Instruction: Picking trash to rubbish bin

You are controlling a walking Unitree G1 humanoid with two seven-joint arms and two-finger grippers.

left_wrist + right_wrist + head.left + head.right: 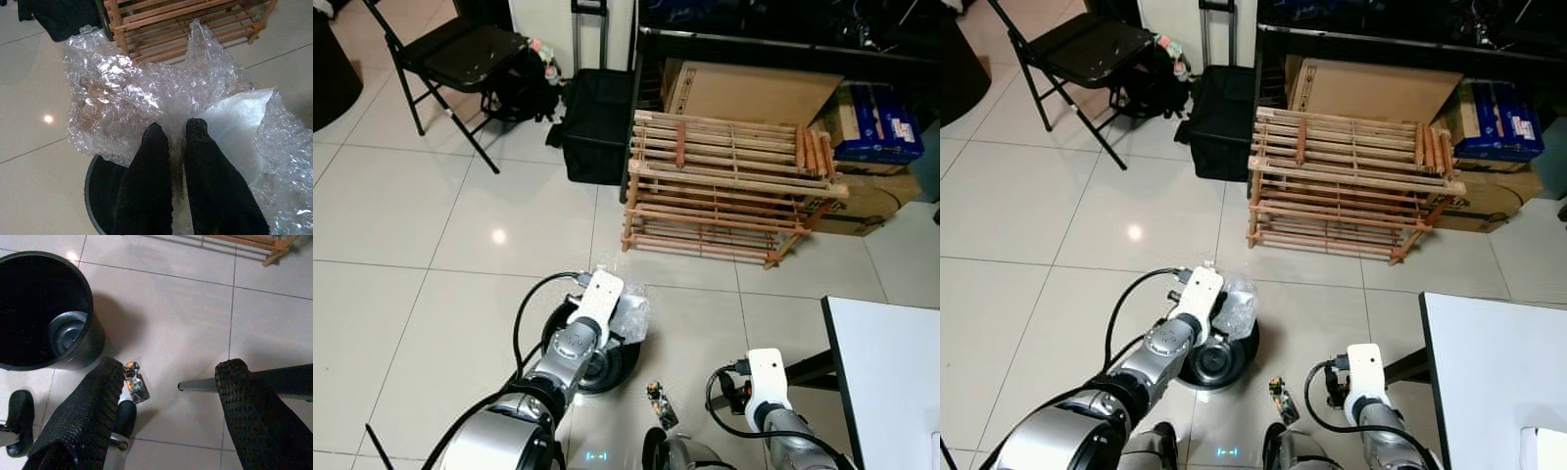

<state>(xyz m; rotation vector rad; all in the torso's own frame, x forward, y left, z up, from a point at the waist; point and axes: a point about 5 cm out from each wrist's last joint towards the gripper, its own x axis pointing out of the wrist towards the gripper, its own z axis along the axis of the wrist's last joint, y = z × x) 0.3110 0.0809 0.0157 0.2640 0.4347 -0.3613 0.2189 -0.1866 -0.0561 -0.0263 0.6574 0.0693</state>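
Tiled floor: left gripper (178, 139) pinches bubble wrap (146, 93) over bin (39, 308), unreleased; right gripper (171, 377) open, empty; wrapper (135, 382) remains.

Pale glossy floor tiles (431, 225) with thin grout lines, a small bright spot of lamp light (499, 236) reflected on them. Black folding chair (450, 64) at the far left. Black soft case (597, 122) with an upright handle against the wall. Wooden slatted rack (729, 186) beside it, in front of cardboard boxes (754, 93) and a blue box (876, 122). White tabletop (891, 382) at the near right.
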